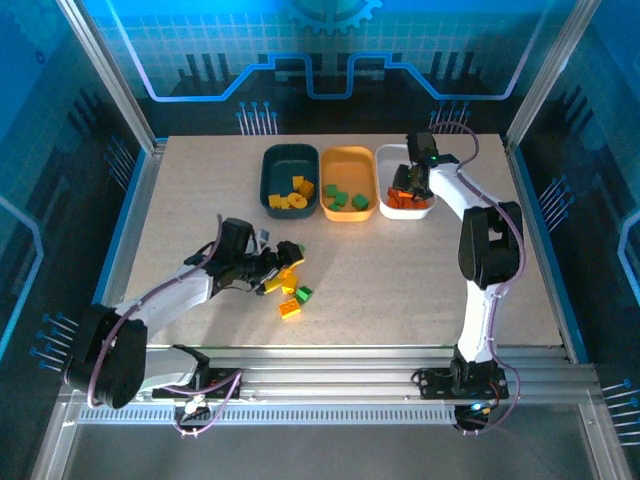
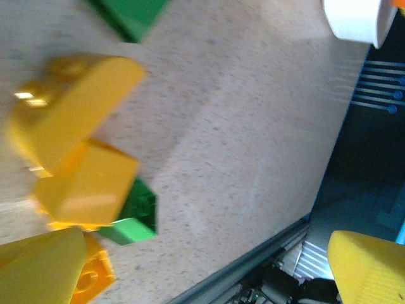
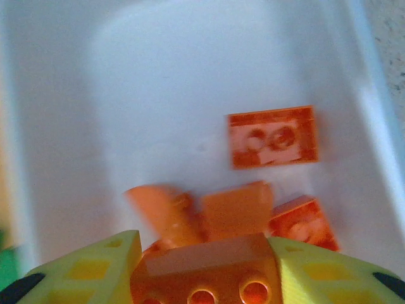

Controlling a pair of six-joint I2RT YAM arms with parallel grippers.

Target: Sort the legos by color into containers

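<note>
Legos: a loose cluster point(image 1: 290, 292) on the table point(image 1: 420, 280), one orange brick point(image 3: 202, 272) clamped in the right gripper point(image 3: 202, 248).
Yellow bricks point(image 1: 290, 192) lie in the teal tray point(image 1: 270, 165), green bricks point(image 1: 345, 200) in the orange-yellow tray point(image 1: 348, 158) beside it, and orange bricks point(image 3: 272, 136) in the white tray point(image 3: 158, 95) at the right end of the row. The right gripper hangs over the white tray, its fingers point(image 3: 82, 272) pressed on both sides of the orange brick. The loose cluster, yellow and green pieces, sits toward the table's near edge; the left gripper point(image 1: 285, 262) hovers just over it, jaws spread wide.
</note>
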